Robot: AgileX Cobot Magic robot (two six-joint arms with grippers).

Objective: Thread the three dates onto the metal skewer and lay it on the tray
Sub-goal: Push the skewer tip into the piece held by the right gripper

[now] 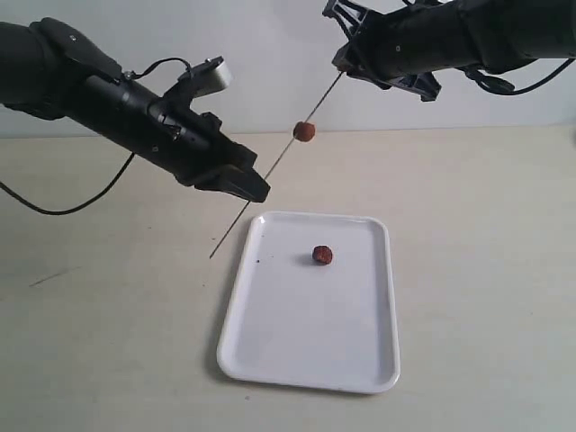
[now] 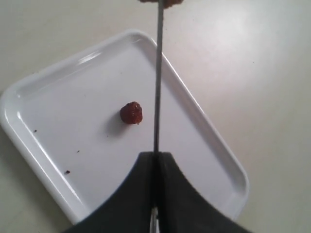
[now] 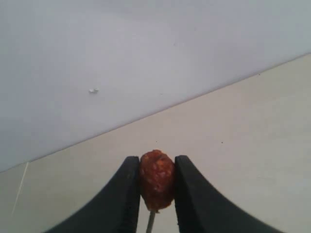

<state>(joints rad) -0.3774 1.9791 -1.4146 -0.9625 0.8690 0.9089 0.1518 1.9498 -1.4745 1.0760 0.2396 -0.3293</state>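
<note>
Nearest, on the tray (image 1: 297,333): a loose date (image 1: 322,255). Beyond, pinched in the tight-closed left gripper (image 1: 247,184): the skewer (image 1: 279,162), slanting up and away through a threaded date (image 1: 304,131) to a third date (image 3: 156,179) squeezed inside the right gripper (image 3: 156,164). Likely next: pushing up that slant.

A thin straight grey metal skewer (image 1: 281,160) slants in the air above the pale beige counter (image 1: 486,270). Its lower tip points down just beside the far left corner of a flat white rectangular tray (image 1: 306,346). The black left pincer (image 1: 255,187) is pinched on the rod's lower half. The upper end runs into the black right pincer (image 1: 344,61), whose grip cannot be made out from here. One wrinkled reddish-brown date (image 1: 304,131) sits threaded on the skewer between the two pincers. A second such date (image 1: 322,255) lies on the tray's far half, apart from the rim.
</note>
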